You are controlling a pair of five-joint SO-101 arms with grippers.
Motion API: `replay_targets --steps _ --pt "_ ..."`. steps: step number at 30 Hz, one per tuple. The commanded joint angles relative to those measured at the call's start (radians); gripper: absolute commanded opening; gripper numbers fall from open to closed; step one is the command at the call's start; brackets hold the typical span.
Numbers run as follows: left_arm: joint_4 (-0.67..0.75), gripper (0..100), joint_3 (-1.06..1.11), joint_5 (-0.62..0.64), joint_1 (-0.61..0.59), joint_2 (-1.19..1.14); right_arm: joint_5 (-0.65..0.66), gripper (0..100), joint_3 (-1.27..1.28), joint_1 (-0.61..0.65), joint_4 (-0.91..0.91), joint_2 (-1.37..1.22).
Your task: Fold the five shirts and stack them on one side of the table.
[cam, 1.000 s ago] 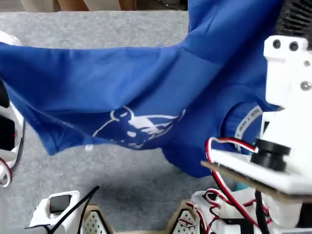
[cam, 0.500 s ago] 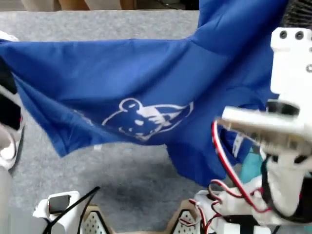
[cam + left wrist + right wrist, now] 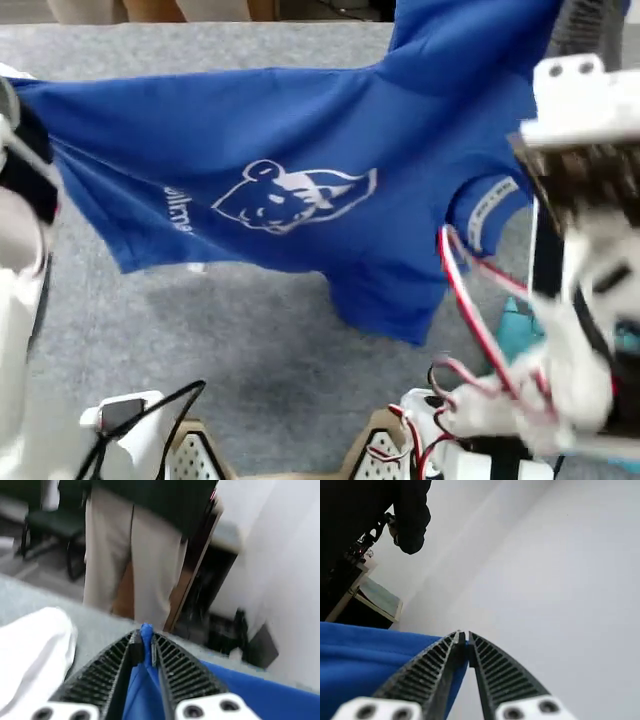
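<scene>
In the high view, a blue shirt (image 3: pixel 300 130) hangs spread in the air above the grey table (image 3: pixel 250 340). It is stretched between the left arm (image 3: pixel 20 250) and the right arm (image 3: pixel 580 200), with its white print (image 3: pixel 290 195) facing the camera. The lower hem sags close to the table. Holding it wide like this most likely flattens it so it can be laid out for folding.

In the left wrist view, the left gripper (image 3: pixel 145 632) is pinched tight on an edge of the blue cloth, with a nub of fabric poking out past its tips. A white cloth (image 3: pixel 30 665), probably another of the shirts, lies on the table just beside it.

In the right wrist view, the right gripper (image 3: pixel 463 636) is clamped narrowly on the shirt's other edge and raised high. The fabric drapes away from it.
</scene>
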State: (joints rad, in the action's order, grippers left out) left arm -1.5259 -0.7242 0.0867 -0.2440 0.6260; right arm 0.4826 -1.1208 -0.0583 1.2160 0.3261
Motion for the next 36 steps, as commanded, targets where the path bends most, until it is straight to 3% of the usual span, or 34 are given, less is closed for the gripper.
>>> replay_targets --steps 1,9,24,33,36 --pt "-0.034 2 -0.150 0.008 -0.002 0.053 -0.063 0.5 -0.094 -0.012 0.040 0.058" --pt "-0.107 2 -0.161 0.008 -0.002 0.133 -0.078 0.5 -0.107 -0.012 0.023 0.191" --pt "-0.210 2 -0.147 0.011 -0.002 0.234 -0.072 0.5 -0.018 -0.013 -0.184 0.262" --pt "-0.195 2 0.103 0.014 -0.002 0.234 -0.075 0.5 0.263 -0.007 -0.236 0.263" --pt "-0.129 2 0.258 0.057 -0.002 0.240 -0.077 0.5 0.338 -0.007 -0.236 0.265"
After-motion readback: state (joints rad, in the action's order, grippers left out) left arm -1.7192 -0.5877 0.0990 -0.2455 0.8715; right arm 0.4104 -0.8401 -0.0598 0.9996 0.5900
